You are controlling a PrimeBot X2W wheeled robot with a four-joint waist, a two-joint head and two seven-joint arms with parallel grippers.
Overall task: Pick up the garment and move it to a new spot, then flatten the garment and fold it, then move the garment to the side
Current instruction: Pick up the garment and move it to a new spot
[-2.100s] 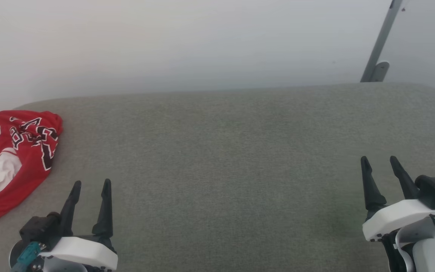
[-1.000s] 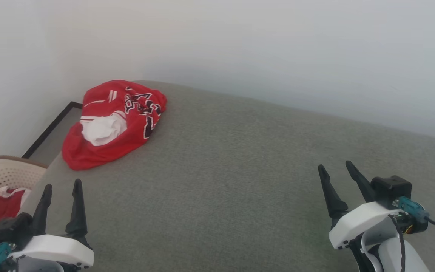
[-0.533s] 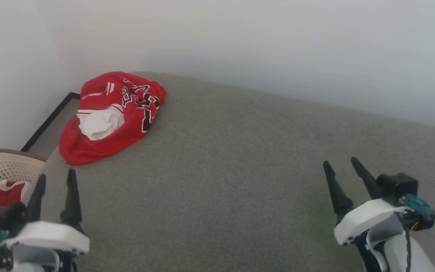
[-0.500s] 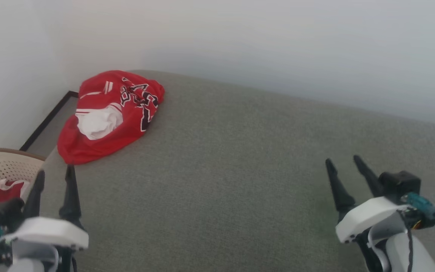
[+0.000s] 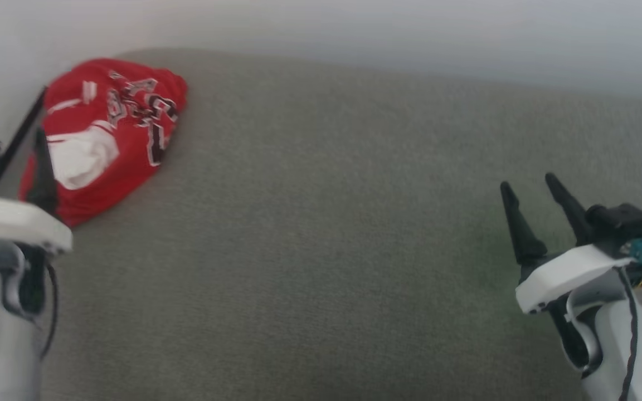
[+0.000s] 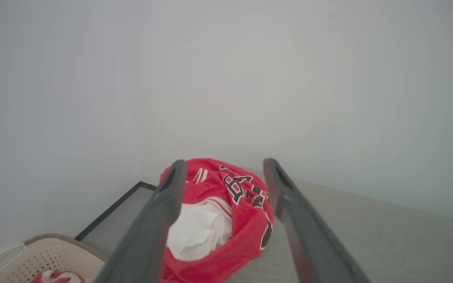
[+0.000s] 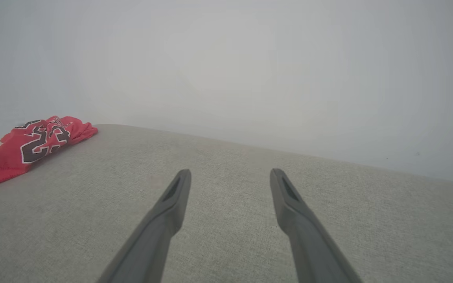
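The garment (image 5: 109, 133) is a red jersey bunched in a heap at the far left corner of the grey cushioned surface (image 5: 321, 234), white inside showing and black white-edged lettering on top. In the left wrist view the garment (image 6: 226, 220) lies ahead between the two fingers. My left gripper (image 5: 14, 142) is open at the left edge, just short of the heap, holding nothing. My right gripper (image 5: 527, 181) is open over bare surface at the right, far from the garment (image 7: 34, 147).
A pale perforated basket (image 6: 41, 255) with red and white cloth inside stands below the surface's left end. A plain white wall (image 5: 354, 28) runs behind the surface, and a dark-framed panel (image 6: 120, 212) lies beside the garment.
The head camera has tilted down and swung, so the garment sits higher and further left in view. My left gripper has risen toward the garment. The right gripper has moved and turned.
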